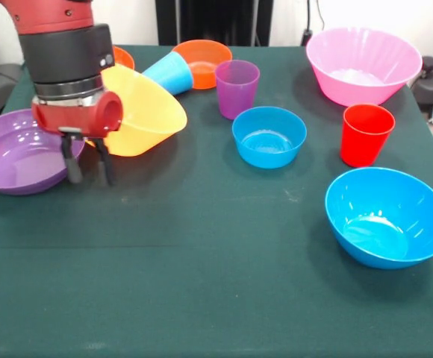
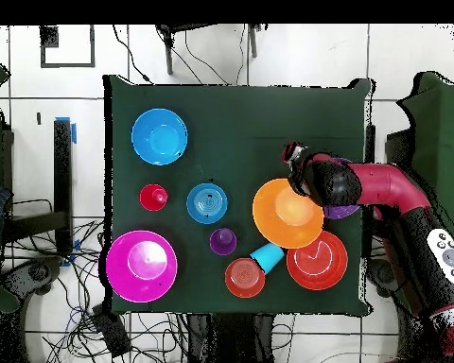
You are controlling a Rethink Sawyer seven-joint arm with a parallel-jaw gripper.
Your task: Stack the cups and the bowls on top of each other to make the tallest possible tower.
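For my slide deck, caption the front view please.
Sawyer's open gripper hovers beside a tilted orange bowl amid scattered, unstacked cups and bowls.

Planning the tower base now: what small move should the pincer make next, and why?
Probably shift the pincer toward the large orange bowl and set it level. The bowl sits tilted right beside the open, seemingly empty pincer, nothing is stacked yet, and a tower needs a flat base.
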